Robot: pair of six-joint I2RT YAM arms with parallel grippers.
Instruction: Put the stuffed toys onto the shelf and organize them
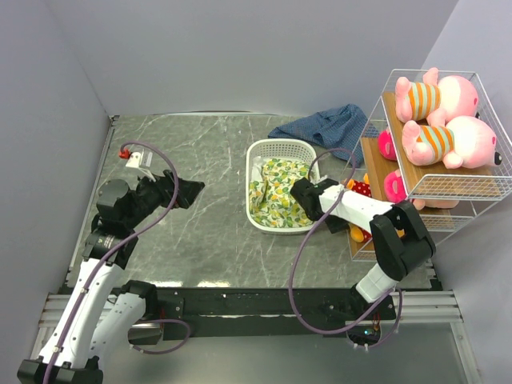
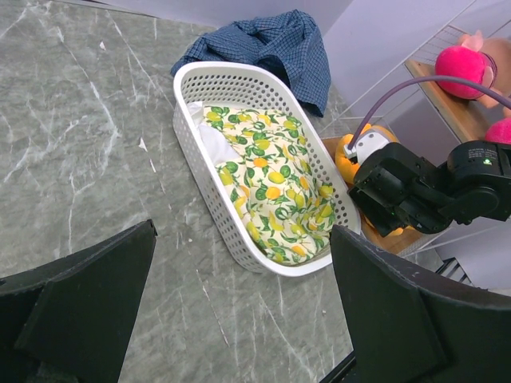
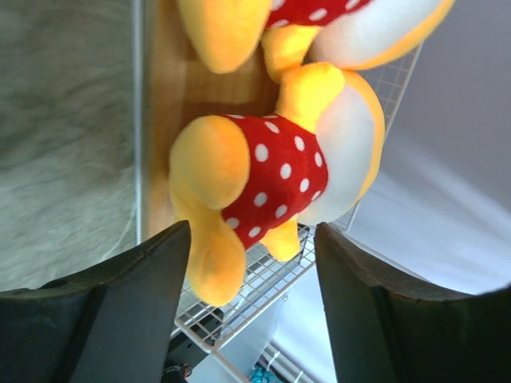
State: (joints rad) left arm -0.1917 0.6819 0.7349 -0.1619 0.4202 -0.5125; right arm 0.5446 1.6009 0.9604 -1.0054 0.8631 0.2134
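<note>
Shelf (image 1: 482,189) at 3 o'clock on table (image 1: 200,184): pigs (image 1: 436,98) on top tier, pink dolls (image 1: 398,186) on middle tier. Right gripper (image 3: 251,231) open, fingers either side of one foot of polka-dot bear (image 3: 271,167) lying on bottom plank. Left gripper (image 2: 243,231) at 9 o'clock, spread wide, empty, facing basket (image 2: 239,239).

white arms (image 1: 362,206), black joints (image 1: 400,236), purple cables (image 1: 290,280)
</note>
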